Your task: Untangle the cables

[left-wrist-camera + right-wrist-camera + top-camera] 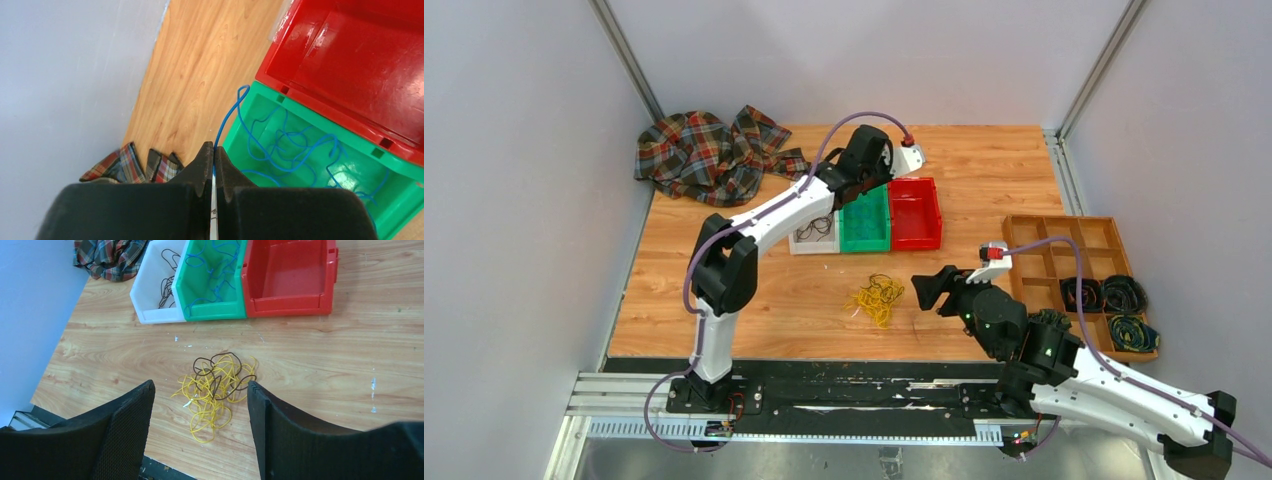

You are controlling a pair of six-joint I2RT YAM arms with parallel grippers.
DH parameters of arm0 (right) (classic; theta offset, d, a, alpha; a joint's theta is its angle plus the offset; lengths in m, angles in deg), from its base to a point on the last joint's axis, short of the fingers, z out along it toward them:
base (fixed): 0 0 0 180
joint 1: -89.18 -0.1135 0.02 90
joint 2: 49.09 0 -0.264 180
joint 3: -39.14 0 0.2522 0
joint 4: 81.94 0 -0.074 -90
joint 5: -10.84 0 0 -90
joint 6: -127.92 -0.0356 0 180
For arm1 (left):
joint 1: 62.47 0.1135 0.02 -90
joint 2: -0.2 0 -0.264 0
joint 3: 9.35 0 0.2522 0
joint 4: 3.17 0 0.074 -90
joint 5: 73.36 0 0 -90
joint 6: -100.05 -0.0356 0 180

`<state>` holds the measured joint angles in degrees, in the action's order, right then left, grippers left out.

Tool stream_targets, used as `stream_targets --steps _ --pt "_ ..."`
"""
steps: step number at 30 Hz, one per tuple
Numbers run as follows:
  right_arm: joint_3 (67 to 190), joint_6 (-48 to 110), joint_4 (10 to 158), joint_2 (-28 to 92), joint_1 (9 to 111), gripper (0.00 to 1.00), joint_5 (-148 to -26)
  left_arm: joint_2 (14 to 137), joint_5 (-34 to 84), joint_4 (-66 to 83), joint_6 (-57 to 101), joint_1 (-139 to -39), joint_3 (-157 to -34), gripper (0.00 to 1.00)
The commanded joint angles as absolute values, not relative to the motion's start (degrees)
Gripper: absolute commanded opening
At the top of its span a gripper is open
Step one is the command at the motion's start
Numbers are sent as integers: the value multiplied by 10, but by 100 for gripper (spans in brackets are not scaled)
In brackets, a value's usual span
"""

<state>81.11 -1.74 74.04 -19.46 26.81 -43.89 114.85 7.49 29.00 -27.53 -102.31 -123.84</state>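
While the left gripper (213, 150) hangs over the green bin (400, 205), pinched tight on a blue cable (227, 112), the right gripper (200, 387) is spread wide, and the yellow-and-black tangle (212, 395) lies dead ahead between its fingers. Right arm's nearer!

No text, label, brand, number or sign can be read in any view.

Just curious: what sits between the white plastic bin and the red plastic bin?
A green plastic bin holding thin blue wires, visible in the right wrist view.
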Motion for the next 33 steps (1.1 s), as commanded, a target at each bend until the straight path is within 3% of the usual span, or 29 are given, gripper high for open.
stream_targets --steps 1,15,19,21,22,23,25,28,31,33 --pt "803 -27 718 -209 279 67 -408 1177 59 239 -266 -1022 -1256 1" --pt "803 -39 693 -218 281 66 -390 1183 35 204 -210 -1020 -1168 1" --pt "817 -40 684 -197 285 65 -387 1167 27 240 -201 -1016 -1152 8" --pt "824 -41 681 -182 286 65 -390 1156 29 260 -197 -1015 -1150 17" --pt "827 -42 680 -175 287 65 -391 1151 32 267 -193 -1014 -1148 26" --pt "830 -43 680 -168 288 65 -394 1145 37 276 -191 -1014 -1149 41" --pt "835 -45 680 -157 288 65 -399 1132 53 293 -190 -1014 -1155 57" --pt "838 -49 680 -149 290 65 -403 1121 86 340 -189 -1013 -1189 67" --pt "838 -51 678 -146 291 65 -404 1110 144 419 -193 -1012 -1240 88" --pt "835 -54 678 -144 291 65 -407 1106 194 498 -208 -1011 -1287 93"
